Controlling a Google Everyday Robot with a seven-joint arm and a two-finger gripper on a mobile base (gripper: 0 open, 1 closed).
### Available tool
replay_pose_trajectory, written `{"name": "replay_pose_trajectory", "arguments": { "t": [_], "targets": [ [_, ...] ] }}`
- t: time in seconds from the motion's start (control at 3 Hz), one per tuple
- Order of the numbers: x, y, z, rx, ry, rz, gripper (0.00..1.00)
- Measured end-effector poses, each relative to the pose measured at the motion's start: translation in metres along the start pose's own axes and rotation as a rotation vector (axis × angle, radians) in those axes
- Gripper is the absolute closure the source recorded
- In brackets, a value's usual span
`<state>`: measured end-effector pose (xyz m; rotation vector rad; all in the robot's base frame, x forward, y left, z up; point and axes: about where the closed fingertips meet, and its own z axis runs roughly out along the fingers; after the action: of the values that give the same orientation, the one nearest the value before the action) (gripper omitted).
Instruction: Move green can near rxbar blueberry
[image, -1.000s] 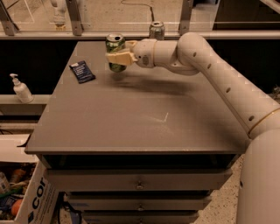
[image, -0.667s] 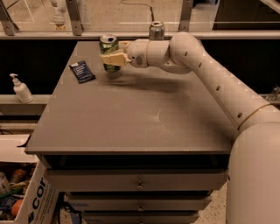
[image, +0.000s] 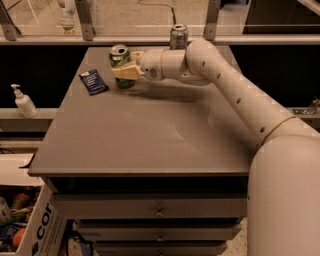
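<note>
My gripper (image: 122, 72) is squeezing the green can (image: 120, 55), holding it upright just beside the bar (image: 93, 81), toward the far edge of the table (image: 150, 140).

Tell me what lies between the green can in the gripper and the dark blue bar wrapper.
Nothing visible. The gripper is closed on the bright green drink can at the table's far side; only bare grey tabletop separates it from the flat navy snack bar wrapper. The silver-grey can stands behind the arm, off that path.
</note>
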<state>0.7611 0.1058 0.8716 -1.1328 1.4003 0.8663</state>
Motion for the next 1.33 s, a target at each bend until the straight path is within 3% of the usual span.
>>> {"name": "replay_pose_trajectory", "arguments": {
  "t": [1.33],
  "targets": [
    [-0.005, 0.02, 0.032, -0.064, -0.084, 0.15, 1.0]
  ]
}}
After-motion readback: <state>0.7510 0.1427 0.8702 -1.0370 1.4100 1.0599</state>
